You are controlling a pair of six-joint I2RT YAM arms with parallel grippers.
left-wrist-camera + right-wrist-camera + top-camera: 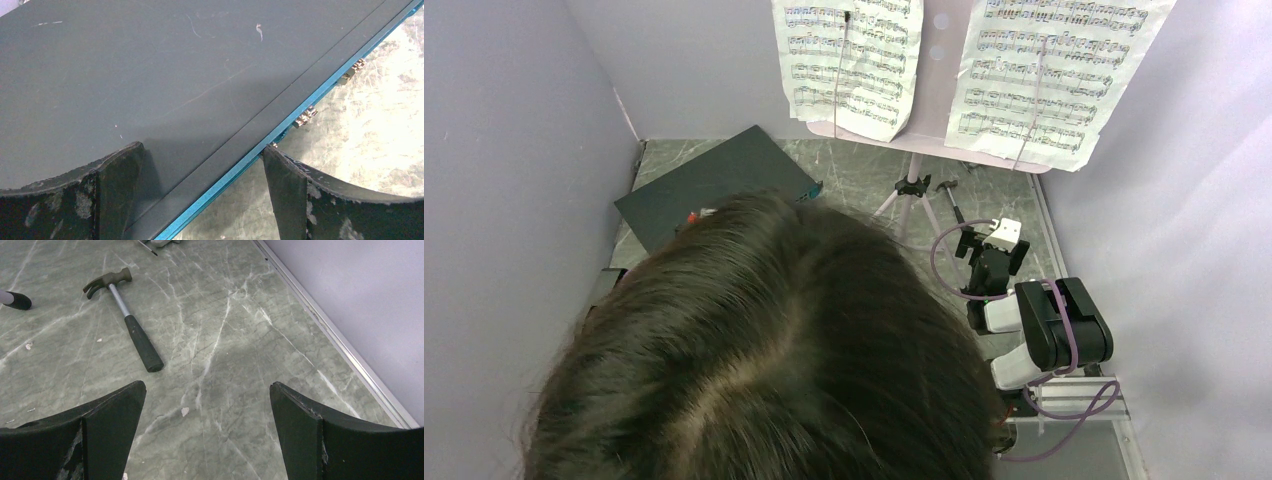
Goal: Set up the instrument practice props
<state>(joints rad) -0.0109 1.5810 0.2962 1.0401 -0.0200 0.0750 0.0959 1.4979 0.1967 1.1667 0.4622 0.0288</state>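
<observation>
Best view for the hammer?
Right wrist: the hammer lies whole and sharp, head to grip. Top external shows it only tiny, near the tripod; left wrist misses it.

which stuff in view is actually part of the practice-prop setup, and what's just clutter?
Part of the job:
- sheet-music pages
- lilac stand plate
- tripod pole
- dark flat case with a blue edge

Just lying about:
- hammer
- person's head, blocking much of the top view
</observation>
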